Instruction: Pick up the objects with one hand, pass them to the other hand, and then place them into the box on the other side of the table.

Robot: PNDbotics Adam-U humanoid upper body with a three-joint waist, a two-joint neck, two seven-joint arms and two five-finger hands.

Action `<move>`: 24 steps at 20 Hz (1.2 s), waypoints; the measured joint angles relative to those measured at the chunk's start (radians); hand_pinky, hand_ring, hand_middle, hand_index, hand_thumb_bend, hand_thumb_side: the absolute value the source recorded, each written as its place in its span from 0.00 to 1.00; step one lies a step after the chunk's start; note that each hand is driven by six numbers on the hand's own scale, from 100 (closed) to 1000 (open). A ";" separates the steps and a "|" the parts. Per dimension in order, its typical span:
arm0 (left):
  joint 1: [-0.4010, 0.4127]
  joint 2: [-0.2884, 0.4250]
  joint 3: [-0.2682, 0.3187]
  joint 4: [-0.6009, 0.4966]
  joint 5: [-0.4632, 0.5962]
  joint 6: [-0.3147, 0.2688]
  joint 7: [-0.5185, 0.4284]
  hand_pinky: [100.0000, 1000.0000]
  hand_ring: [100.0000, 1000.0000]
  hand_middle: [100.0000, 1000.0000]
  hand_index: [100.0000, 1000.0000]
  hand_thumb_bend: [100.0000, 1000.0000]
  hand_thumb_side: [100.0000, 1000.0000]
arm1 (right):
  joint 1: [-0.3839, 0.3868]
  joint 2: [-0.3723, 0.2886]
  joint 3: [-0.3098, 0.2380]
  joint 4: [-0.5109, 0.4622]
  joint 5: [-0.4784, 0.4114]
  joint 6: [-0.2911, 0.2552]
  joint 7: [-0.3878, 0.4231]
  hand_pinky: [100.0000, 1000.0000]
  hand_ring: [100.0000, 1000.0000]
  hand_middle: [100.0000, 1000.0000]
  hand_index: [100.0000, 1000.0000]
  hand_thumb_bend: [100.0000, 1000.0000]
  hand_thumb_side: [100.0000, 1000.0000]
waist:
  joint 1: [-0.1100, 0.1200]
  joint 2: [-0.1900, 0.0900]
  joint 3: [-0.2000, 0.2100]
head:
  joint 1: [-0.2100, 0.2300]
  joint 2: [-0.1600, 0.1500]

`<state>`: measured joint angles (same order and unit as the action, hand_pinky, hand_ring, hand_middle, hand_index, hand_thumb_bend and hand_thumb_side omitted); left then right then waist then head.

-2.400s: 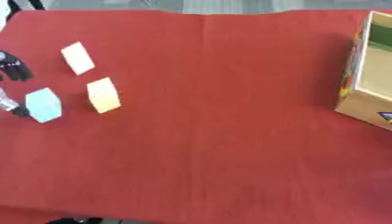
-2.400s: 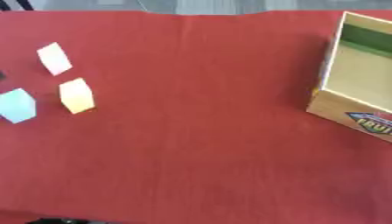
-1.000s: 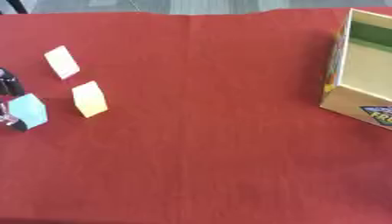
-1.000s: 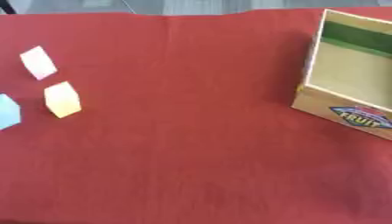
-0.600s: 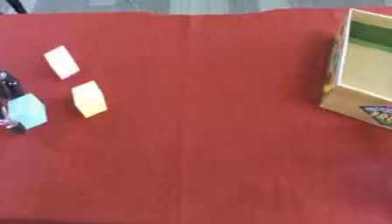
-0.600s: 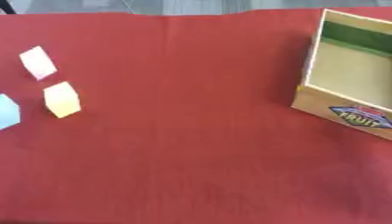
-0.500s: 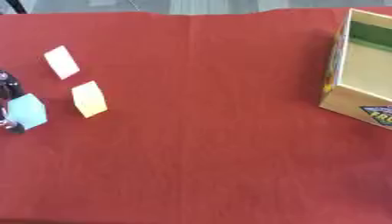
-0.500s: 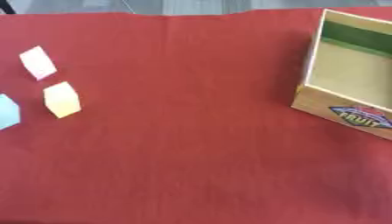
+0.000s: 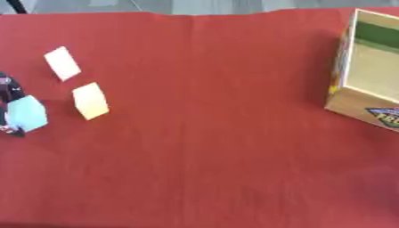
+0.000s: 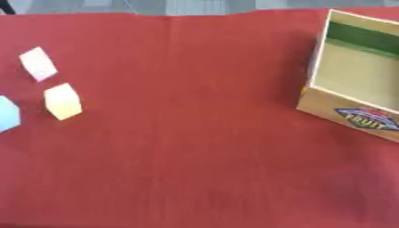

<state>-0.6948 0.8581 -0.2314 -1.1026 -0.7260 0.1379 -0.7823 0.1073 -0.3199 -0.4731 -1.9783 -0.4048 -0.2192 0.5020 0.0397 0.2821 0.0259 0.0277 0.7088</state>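
A table covered in red cloth fills both views. At its left edge, in the left eye view, the robot's left hand shows only as a few dark fingers above and below a pale blue block; they touch the block's upper and lower left sides and appear curled round it, though most of the hand lies outside the picture. Just to the right of the blue block stands a pale yellow block, apart from it, and up and to the left of that lies a white block, tilted. Well apart, on the far right side of the table, stands an open cardboard box with a green inner wall at the back and a fruit label on its front. The right hand shows in neither view.
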 measured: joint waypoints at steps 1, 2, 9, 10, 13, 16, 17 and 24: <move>-0.001 -0.004 0.000 0.002 -0.001 0.001 0.004 0.76 0.74 0.64 0.66 0.65 0.08 | 0.000 0.000 0.000 0.000 0.001 0.000 0.000 1.00 1.00 0.92 1.00 0.00 0.46 | 0.000 0.000 0.000 | 0.000 0.000; -0.001 -0.008 0.000 0.004 -0.002 0.003 0.008 0.76 0.74 0.63 0.65 0.64 0.08 | 0.000 0.000 0.000 0.000 0.001 0.001 0.001 1.00 1.00 0.92 1.00 0.00 0.46 | 0.000 0.000 -0.001 | 0.000 0.000; -0.005 -0.021 -0.001 0.011 -0.005 0.006 0.019 0.75 0.73 0.61 0.61 0.54 0.06 | -0.001 0.001 0.000 0.000 0.004 0.008 0.002 1.00 1.00 0.92 1.00 0.00 0.46 | 0.001 0.000 -0.001 | 0.000 0.000; -0.006 -0.024 -0.001 0.011 -0.005 0.006 0.020 0.75 0.73 0.60 0.59 0.53 0.04 | -0.001 0.001 0.000 0.000 0.004 0.009 0.002 1.00 1.00 0.92 1.00 0.00 0.46 | 0.002 0.000 0.000 | 0.000 0.000; -0.006 -0.024 -0.005 0.011 -0.005 0.005 0.018 0.74 0.71 0.58 0.56 0.50 0.01 | -0.001 0.001 0.000 0.000 0.004 0.012 0.003 1.00 1.00 0.92 1.00 0.00 0.46 | 0.002 0.000 0.000 | -0.003 0.000; -0.006 -0.024 -0.006 0.011 -0.005 0.004 0.011 0.72 0.68 0.55 0.50 0.42 0.00 | -0.001 0.001 0.000 0.000 0.004 0.013 0.004 1.00 1.00 0.92 1.00 0.00 0.46 | 0.002 0.000 0.000 | -0.004 0.000; -0.006 -0.024 -0.006 0.008 -0.004 0.003 0.007 0.72 0.68 0.55 0.49 0.41 0.00 | -0.001 0.001 0.000 0.000 0.004 0.013 0.004 1.00 1.00 0.92 1.00 0.00 0.46 | 0.002 0.000 0.000 | -0.004 0.000; 0.010 -0.015 0.000 -0.053 0.015 0.015 -0.002 0.71 0.66 0.53 0.46 0.36 0.00 | 0.000 0.001 0.000 0.000 0.004 0.012 0.003 1.00 1.00 0.92 1.00 0.00 0.45 | 0.002 -0.002 0.002 | 0.003 0.000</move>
<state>-0.6850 0.8435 -0.2310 -1.1552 -0.7114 0.1524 -0.7847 0.1069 -0.3193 -0.4731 -1.9783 -0.4008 -0.2077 0.5049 0.0419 0.2803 0.0279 0.0307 0.7087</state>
